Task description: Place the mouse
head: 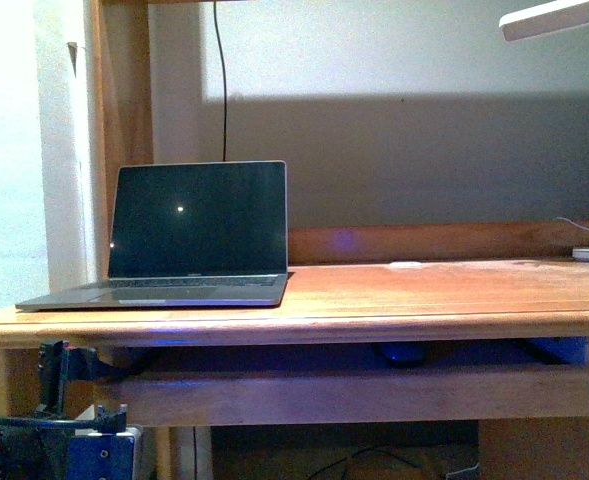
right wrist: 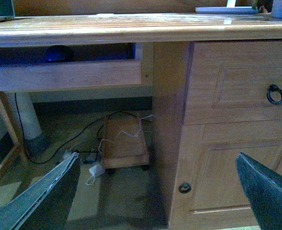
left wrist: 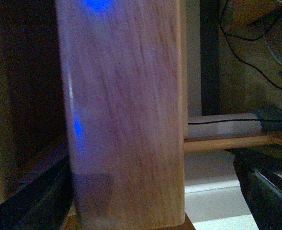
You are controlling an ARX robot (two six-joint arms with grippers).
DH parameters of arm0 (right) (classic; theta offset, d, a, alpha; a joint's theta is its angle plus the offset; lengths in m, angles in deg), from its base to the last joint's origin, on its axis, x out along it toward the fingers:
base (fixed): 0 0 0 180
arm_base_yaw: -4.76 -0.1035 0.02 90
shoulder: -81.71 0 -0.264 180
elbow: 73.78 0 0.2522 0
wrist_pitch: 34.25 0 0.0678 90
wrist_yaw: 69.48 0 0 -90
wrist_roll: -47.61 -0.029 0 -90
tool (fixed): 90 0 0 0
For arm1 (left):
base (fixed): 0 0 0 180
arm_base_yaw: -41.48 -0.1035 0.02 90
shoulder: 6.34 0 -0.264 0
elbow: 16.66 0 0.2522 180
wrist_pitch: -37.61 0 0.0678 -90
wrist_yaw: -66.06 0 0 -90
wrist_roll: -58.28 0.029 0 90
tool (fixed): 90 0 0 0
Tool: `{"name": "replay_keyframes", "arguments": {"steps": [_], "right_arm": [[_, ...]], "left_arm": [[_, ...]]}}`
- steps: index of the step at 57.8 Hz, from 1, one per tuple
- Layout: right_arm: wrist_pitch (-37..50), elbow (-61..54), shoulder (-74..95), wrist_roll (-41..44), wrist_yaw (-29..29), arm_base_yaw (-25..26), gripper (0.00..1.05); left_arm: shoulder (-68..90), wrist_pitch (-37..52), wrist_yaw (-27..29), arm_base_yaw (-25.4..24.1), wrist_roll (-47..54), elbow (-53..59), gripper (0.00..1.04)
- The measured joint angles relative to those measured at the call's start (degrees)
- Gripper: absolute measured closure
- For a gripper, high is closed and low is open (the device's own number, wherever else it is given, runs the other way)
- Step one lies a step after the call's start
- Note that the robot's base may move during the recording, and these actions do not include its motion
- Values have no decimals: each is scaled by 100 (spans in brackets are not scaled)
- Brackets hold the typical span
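Note:
The mouse (head: 402, 352) is a small dark dome on the pull-out shelf under the desk top, in shadow. It also shows in the right wrist view (right wrist: 58, 53), far from the jaws. My right gripper (right wrist: 155, 196) is open and empty, low in front of the desk's cabinet. My left gripper (left wrist: 155, 201) is open and empty, with the front board of the pull-out shelf close up between its fingers (left wrist: 270, 187). Only my left gripper shows in the front view, at the bottom left.
An open laptop (head: 199, 235) stands on the desk top (head: 434, 290) at the left. A small flat white disc (head: 406, 264) lies near the back. The cabinet has a ring-handle drawer (right wrist: 275, 94) and a door knob (right wrist: 184, 188). A wooden trolley (right wrist: 124, 143) and cables lie on the floor.

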Motion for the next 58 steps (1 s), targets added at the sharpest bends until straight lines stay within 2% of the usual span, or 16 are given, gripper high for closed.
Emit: {"name": "replay_keyframes", "arguments": {"steps": [13, 25, 28, 33, 41, 51, 58], "right_arm": [[0, 0, 0, 0, 0, 0, 7], [0, 0, 2, 0, -2, 0, 7], [0, 0, 0, 0, -2, 0, 7], [0, 0, 0, 0, 0, 0, 7], [0, 2, 0, 0, 0, 0, 7], [0, 0, 0, 0, 0, 0, 7], [0, 0, 2, 0, 0, 0, 7]], "left_arm": [[118, -527, -111, 24, -76, -393, 8], [-74, -1451, -7, 107, -238, -472, 8], [-238, -1873, 74, 153, -479, -472, 8], [-706, -3075, 166, 269, -1268, -450, 8], [-1419, -4656, 136, 374, -1810, -223, 8], [-2238, -6057, -420, 540, -2090, 190, 8], [-2599, -6732, -717, 638, -2253, 319, 8]]}}
